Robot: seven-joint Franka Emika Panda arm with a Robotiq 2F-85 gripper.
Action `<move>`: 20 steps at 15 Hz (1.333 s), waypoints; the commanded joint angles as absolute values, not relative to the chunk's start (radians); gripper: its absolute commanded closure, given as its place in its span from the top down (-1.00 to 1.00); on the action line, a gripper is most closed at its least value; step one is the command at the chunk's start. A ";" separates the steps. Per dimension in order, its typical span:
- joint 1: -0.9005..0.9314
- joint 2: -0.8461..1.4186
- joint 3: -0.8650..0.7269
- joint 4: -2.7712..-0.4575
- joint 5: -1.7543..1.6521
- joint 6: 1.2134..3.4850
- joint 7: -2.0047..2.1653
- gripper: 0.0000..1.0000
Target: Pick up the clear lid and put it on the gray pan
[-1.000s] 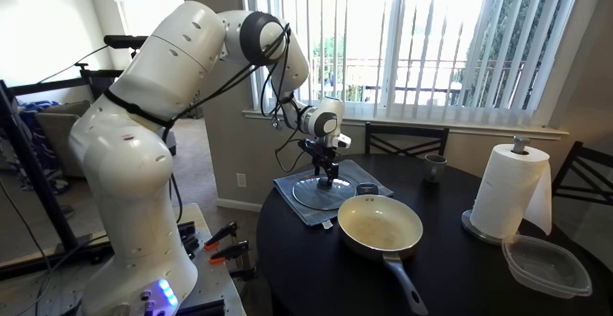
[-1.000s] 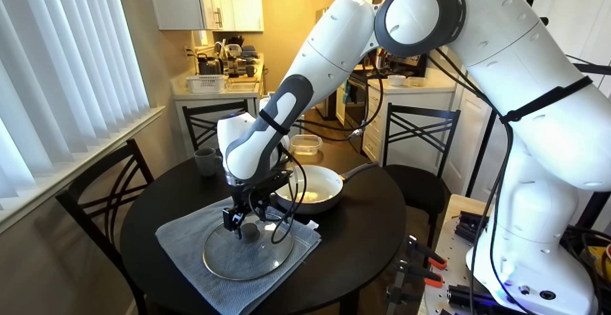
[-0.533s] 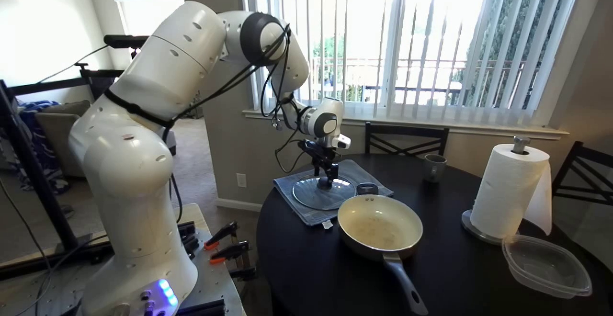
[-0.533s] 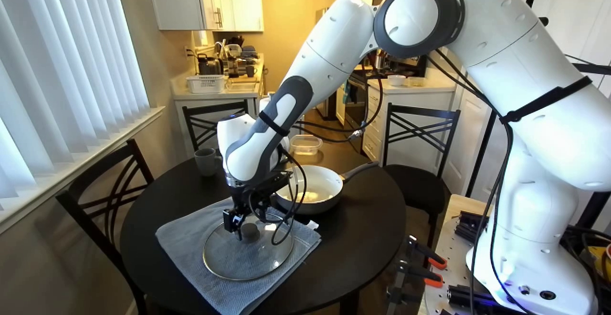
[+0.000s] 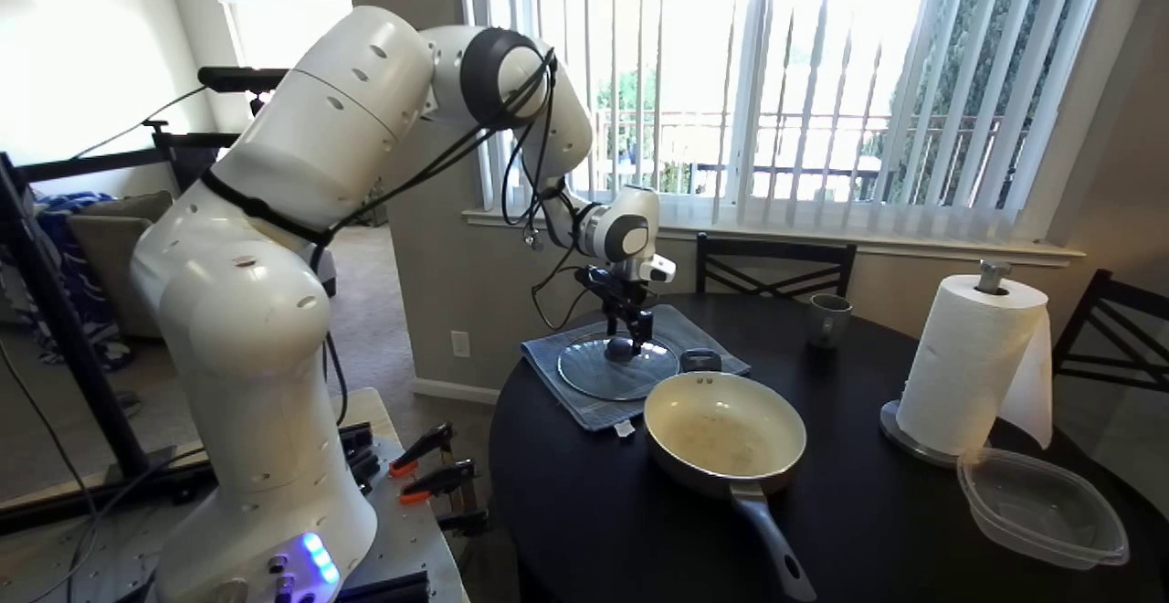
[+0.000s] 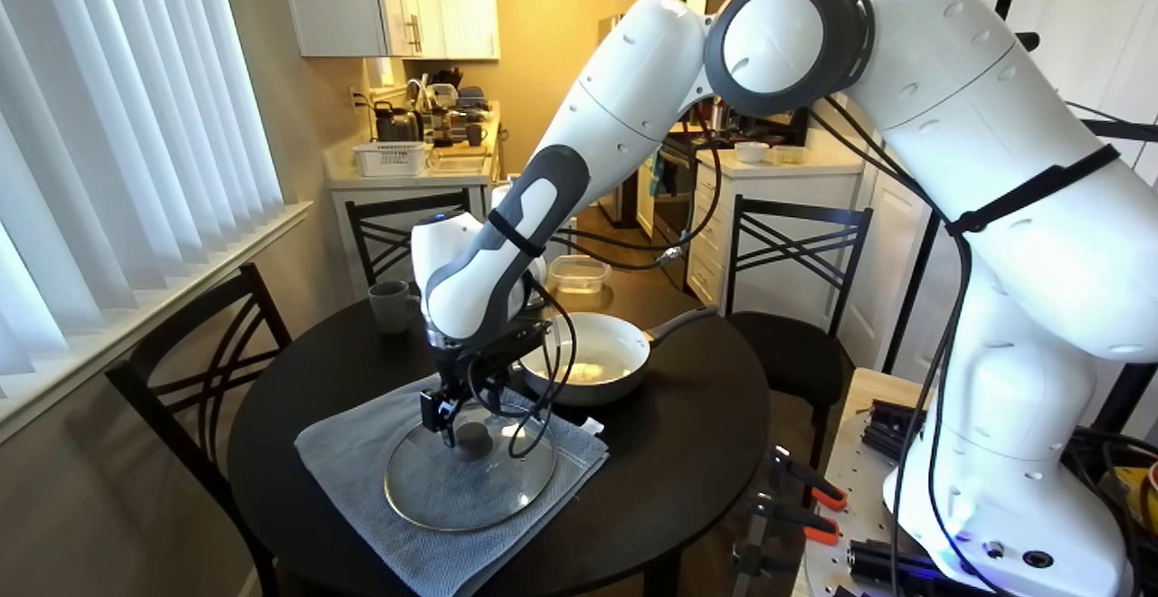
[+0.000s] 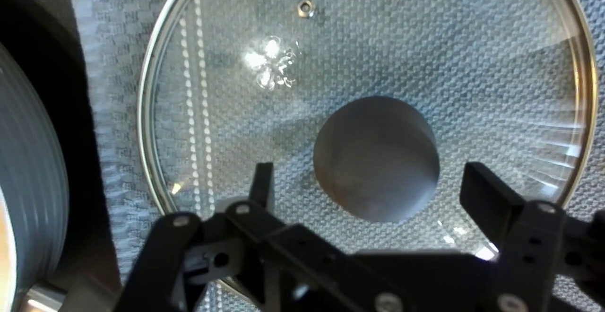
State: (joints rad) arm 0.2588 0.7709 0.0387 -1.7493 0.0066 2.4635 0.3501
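The clear lid (image 6: 470, 481) lies beneath the spread fingers (image 7: 489, 203), its dark knob (image 7: 376, 159) showing between them, so they should straddle it low and centred, then squeeze evenly before lifting

One lid (image 6: 470, 479), one pan (image 5: 724, 425), three chairs (image 6: 787, 353) (two fingers (image 7: 491, 201)).
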 commanded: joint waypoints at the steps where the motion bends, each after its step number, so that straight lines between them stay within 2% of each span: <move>1: 0.263 0.795 0.024 -1.718 0.000 2.482 0.339 1.00; 20: 0.256 0.821 0.040 -1.678 0.026 2.387 0.345 1.00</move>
